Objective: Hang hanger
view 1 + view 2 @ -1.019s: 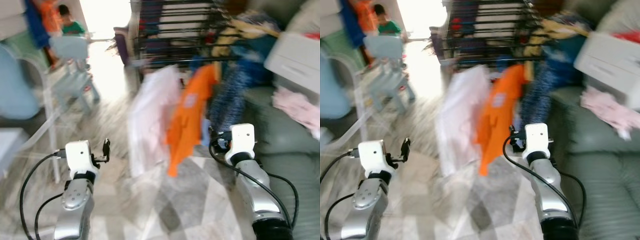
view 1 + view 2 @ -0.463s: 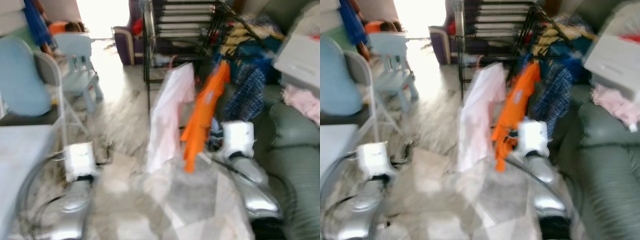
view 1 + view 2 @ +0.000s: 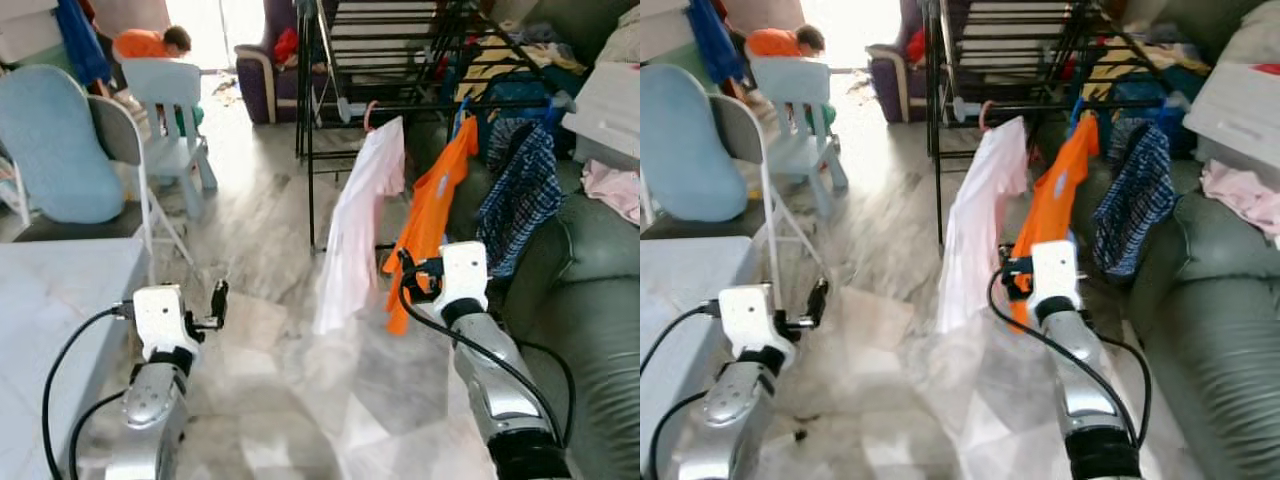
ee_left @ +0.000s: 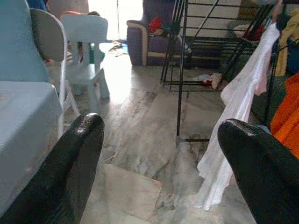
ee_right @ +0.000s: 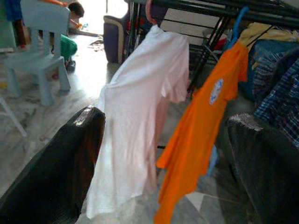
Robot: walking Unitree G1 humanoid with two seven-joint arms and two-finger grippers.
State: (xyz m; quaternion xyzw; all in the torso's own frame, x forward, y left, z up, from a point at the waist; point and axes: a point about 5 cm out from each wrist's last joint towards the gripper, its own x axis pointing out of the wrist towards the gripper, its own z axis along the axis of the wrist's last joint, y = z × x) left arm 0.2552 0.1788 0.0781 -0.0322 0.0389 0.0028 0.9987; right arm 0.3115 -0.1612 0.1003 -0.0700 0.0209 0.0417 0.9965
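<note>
shirts already on the rack, both pincers empty

i see a black metal drying rack (image 3: pixel 400 60) of thin straight bars over a glossy veined marble floor (image 3: pixel 260 230). from its rail hang a limp pale pink shirt (image 3: pixel 360 235) on a pink hanger (image 5: pixel 150 11), just beside a bright orange t-shirt (image 3: pixel 430 215) on a blue hanger (image 5: pixel 236 25), then a dark checked shirt (image 3: pixel 520 195). my left gripper (image 4: pixel 159 163) is held low over the floor, its rounded black fingers spread wide with nothing between. my right gripper (image 5: pixel 166 158) faces the two shirts, fingers likewise apart and empty. a grey padded sofa (image 3: pixel 590 300) sits on my right, a light blue plastic chair (image 3: pixel 175 110) on my left.
</note>
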